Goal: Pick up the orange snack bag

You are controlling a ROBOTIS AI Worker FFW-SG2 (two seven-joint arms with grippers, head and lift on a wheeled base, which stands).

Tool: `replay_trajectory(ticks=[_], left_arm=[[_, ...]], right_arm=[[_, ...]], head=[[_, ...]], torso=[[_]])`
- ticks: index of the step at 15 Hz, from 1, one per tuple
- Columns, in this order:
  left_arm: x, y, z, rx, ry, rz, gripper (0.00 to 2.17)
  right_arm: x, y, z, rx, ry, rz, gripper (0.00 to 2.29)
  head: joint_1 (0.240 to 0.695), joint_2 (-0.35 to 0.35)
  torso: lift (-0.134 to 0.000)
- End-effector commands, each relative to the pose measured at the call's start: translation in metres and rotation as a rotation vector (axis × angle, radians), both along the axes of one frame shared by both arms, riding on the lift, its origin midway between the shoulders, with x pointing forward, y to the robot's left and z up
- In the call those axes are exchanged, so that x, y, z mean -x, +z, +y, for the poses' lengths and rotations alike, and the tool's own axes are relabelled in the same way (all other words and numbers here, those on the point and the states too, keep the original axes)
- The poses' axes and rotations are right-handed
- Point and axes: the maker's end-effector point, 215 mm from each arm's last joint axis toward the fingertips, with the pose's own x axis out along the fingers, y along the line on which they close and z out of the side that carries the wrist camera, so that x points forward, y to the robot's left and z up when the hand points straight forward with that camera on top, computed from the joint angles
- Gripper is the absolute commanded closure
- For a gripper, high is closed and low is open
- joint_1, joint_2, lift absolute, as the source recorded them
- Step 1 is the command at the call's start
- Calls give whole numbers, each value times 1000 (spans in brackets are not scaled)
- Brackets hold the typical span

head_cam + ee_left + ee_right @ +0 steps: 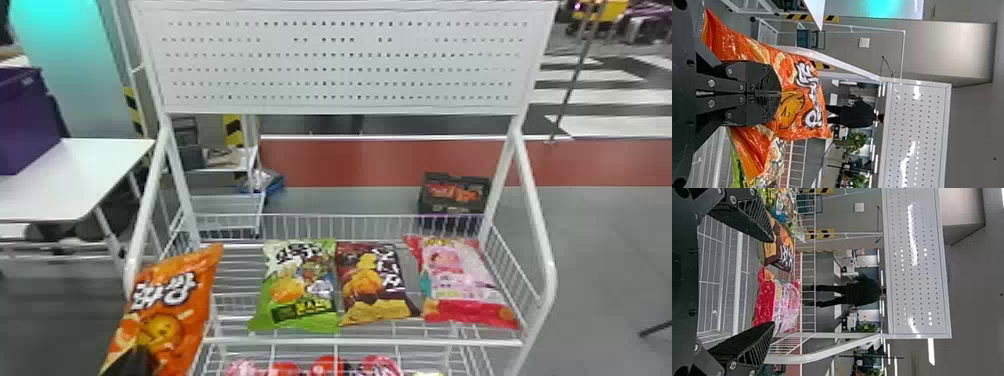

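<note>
Clenching the orange snack bag (pixel 172 300) in our left gripper (pixel 780 94), we have it tilted at the near left of the white rack (pixel 370 342). Its slick film could slide from the pinch, or a sideways swing might knock it on the smooth, round left post (pixel 143 215); too hard a squeeze could crush the puffed, creased pillow against our ribbed black fingers (pixel 766 79). Our right gripper (pixel 773 282) stands spread, empty.

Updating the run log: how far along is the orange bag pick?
Done: grasp, left gripper shut on the orange snack bag. In hand: that bag, apparently lifted, by the rack's left post. Remaining: likely just a steady hold; right gripper open, empty.
</note>
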Motion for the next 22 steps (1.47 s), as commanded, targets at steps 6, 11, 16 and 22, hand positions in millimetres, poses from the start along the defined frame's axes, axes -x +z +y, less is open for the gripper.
replay_trajectory(ticks=[6, 11, 16, 22], left_arm=[[39, 17, 14, 1, 22, -72, 1480], [47, 13, 9, -10, 11, -65, 1480], [48, 12, 10, -11, 13, -64, 1480], [49, 13, 11, -11, 14, -72, 1480]], right_arm=[[-2, -4, 2, -2, 1, 7, 147], [-2, -4, 2, -2, 2, 7, 147], [-2, -4, 1, -4, 1, 8, 147], [-1, -3, 3, -4, 5, 5, 147]], head=[[499, 0], [499, 0], [499, 0], [499, 0]], torso=[[0], [0], [0], [0]])
